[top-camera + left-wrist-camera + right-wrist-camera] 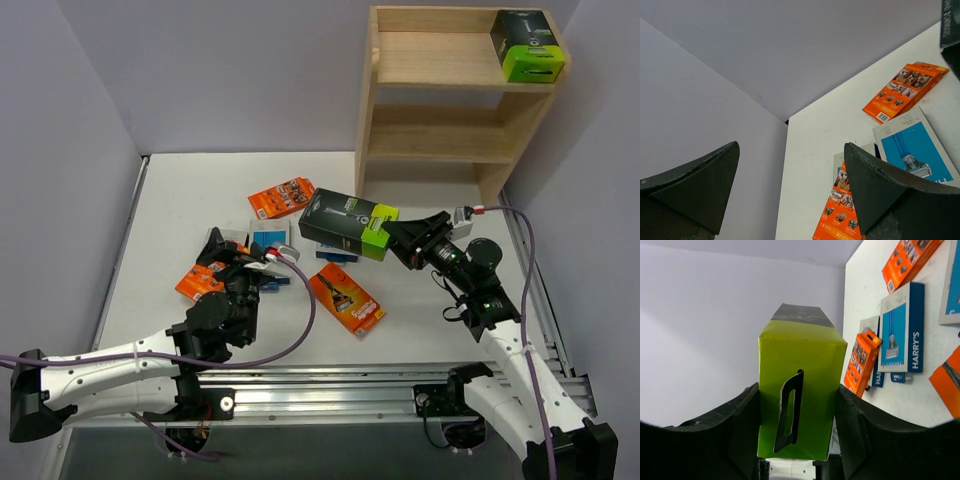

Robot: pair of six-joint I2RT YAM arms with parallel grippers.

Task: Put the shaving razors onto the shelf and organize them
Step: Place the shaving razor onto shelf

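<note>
My right gripper (397, 232) is shut on a black razor box with a lime-green end (348, 222), held in the air over the middle of the table. In the right wrist view the green end (800, 390) fills the gap between both fingers (870, 430). A second black and green box (527, 45) stands on the top tier of the wooden shelf (430, 140). My left gripper (235, 256) stands open over the left pile, with nothing between its fingers (885, 190). Below it lie an orange pack (840, 212) and a light-blue box (915, 150).
Orange packs lie at the centre back (281, 198), the centre front (347, 298) and the left (198, 283). Light-blue boxes (270, 238) overlap in the left pile. The shelf's lower tier (435, 155) holds nothing. Grey walls close in the table on the left and at the back.
</note>
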